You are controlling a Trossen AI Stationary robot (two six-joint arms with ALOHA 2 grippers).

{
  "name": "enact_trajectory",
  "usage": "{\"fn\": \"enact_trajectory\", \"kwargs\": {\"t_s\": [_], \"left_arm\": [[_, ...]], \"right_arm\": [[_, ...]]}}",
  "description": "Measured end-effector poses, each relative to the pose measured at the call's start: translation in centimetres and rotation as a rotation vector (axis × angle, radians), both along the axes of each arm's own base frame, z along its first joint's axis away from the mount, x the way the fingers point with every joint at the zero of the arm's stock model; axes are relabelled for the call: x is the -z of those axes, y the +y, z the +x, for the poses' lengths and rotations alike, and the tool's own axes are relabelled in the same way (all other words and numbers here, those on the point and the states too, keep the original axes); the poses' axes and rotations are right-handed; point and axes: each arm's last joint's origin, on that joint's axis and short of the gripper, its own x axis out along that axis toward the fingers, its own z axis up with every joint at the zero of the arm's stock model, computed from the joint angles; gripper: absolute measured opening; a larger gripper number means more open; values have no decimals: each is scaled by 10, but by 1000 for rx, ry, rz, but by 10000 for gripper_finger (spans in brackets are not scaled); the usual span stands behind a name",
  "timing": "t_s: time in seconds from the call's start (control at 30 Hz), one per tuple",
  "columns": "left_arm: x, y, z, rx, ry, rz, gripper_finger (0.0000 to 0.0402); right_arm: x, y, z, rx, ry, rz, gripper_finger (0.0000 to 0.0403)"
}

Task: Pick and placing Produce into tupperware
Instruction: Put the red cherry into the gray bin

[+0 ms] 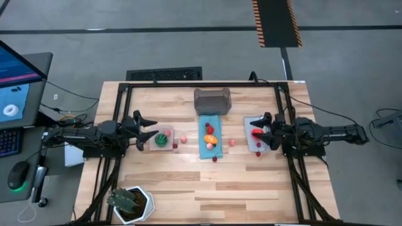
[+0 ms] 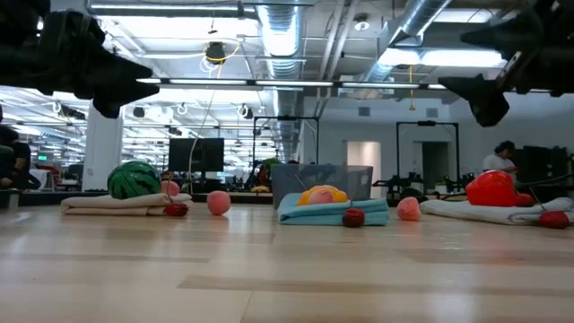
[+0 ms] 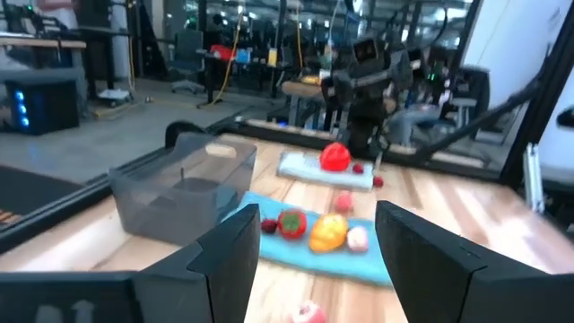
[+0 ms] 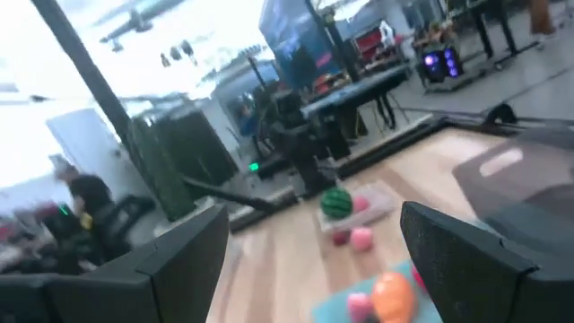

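Observation:
The tupperware (image 1: pixel 212 100) is a translucent grey box standing at the far middle of the table, also in the left wrist view (image 3: pixel 179 184). Produce lies scattered. Red and orange pieces (image 1: pixel 210 134) rest on a blue mat. A green melon (image 1: pixel 164 138) sits on the left mat and a red piece (image 1: pixel 256 133) on the right mat. Pink pieces (image 1: pixel 183 139) and small red ones lie on the bare wood. My left gripper (image 1: pixel 149 132) hangs open above the left mat. My right gripper (image 1: pixel 264 130) hangs open above the right mat. In the low view both grippers are well above the table.
A spiky green plant in a white pot (image 1: pixel 130 202) stands at the near left corner. The blue mat (image 1: pixel 210 141) lies just in front of the tupperware. A black frame (image 1: pixel 201 84) borders the table. Bare wood stretches along the near side.

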Motion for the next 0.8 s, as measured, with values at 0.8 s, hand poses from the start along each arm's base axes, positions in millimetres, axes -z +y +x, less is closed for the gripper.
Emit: {"fn": "enact_trajectory", "kwargs": {"t_s": [0.8], "left_arm": [[-11, 2, -1, -45, -161, -170, 213]], "right_arm": [[-16, 1, -3, 14, -129, -151, 353]]}}
